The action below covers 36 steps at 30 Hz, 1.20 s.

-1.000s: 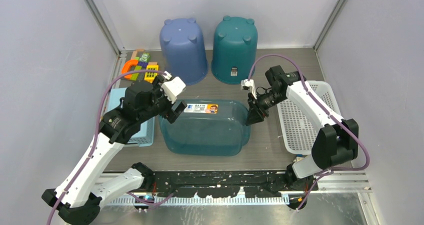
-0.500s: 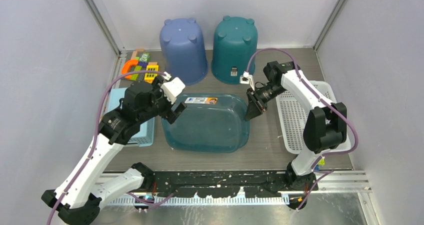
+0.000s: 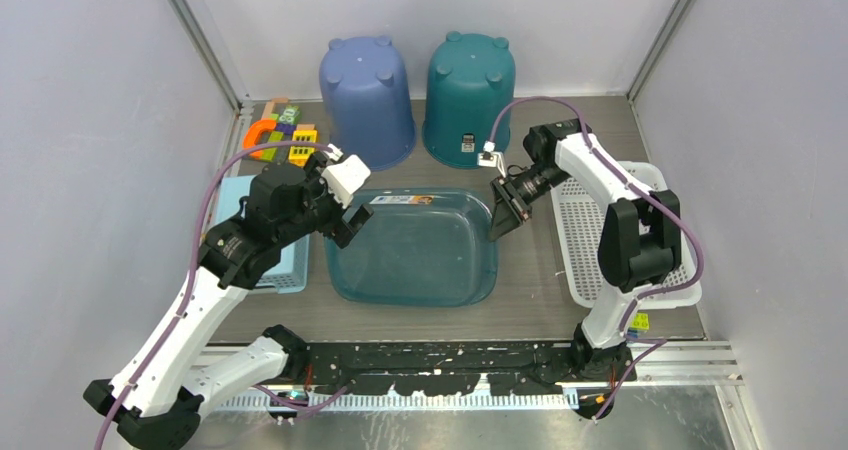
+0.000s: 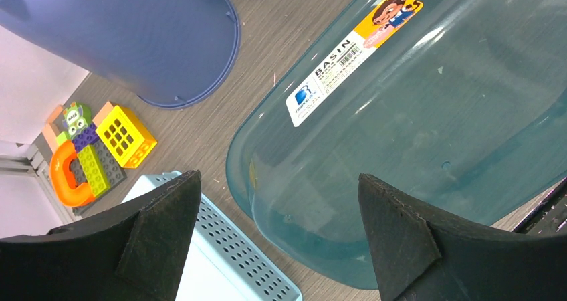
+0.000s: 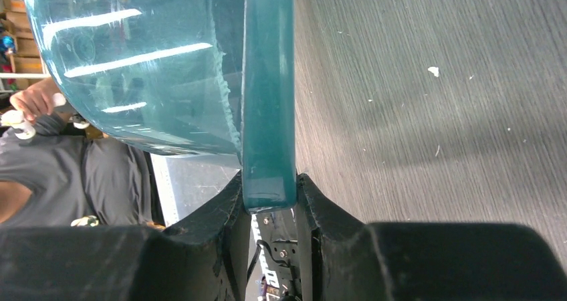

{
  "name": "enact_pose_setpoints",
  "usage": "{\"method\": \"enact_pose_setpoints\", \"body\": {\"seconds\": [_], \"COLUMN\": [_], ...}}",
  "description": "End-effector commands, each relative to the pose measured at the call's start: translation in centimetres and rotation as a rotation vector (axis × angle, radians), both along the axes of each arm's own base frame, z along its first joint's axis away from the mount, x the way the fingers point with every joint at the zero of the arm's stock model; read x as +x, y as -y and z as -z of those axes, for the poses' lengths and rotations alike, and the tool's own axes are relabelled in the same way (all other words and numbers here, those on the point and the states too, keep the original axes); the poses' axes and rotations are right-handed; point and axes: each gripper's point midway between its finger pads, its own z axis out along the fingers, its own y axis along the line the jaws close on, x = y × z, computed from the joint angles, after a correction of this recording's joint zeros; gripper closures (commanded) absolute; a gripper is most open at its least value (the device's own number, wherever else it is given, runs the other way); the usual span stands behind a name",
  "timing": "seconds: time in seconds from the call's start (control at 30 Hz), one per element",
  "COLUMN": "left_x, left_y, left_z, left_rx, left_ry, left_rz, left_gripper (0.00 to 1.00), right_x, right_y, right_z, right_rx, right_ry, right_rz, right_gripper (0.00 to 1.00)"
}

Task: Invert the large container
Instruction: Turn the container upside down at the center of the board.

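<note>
Right fingers (image 5: pixel 215 229) tight on basin (image 3: pixel 410 255) rim; left fingers (image 4: pixel 155 237) apart; basin mouth-up, long axis left-right.

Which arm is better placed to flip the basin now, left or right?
Right. The right gripper is shut on the rim of the basin at its right end, so it can likely roll it over. The left gripper hangs open above the left end, gripping nothing.

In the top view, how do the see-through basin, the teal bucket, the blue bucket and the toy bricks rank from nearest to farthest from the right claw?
Measured from the right claw:
1. basin, gripped at its right rim.
2. teal bucket, just behind the claw.
3. blue bucket, further left at the back.
4. toy bricks, far back-left corner.
</note>
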Motion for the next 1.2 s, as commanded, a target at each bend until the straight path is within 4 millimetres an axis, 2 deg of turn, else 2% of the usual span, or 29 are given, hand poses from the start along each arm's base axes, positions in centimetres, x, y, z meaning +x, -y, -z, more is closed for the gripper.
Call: {"method": "enact_pose_setpoints", "body": {"seconds": [0.0, 0.77, 1.03, 1.17], "left_x": [0.5, 0.8, 0.9, 0.9], "left_y": [0.3, 0.4, 0.4, 0.4], "left_z": [-1.3, -0.5, -0.3, -0.2], "left_rx": [-0.049, -0.046, -0.043, -0.043], "left_ry": [0.043, 0.028, 0.020, 0.021], "left_rz": [-0.009, -0.010, -0.007, -0.010], "left_gripper": [0.12, 0.12, 0.12, 0.11], "right_x": [0.3, 1.3, 1.6, 2.6], "right_y": [-1.2, -1.5, -0.6, -0.2], "right_z": [-2.1, 0.5, 0.0, 0.9], "right_rx": [0.076, 0.030, 0.046, 0.029], "right_ry": [-0.056, -0.238, -0.347, -0.419], "right_rz": [0.037, 0.068, 0.050, 0.093], "right_gripper": [0.99, 0.99, 0.99, 0.99]}}
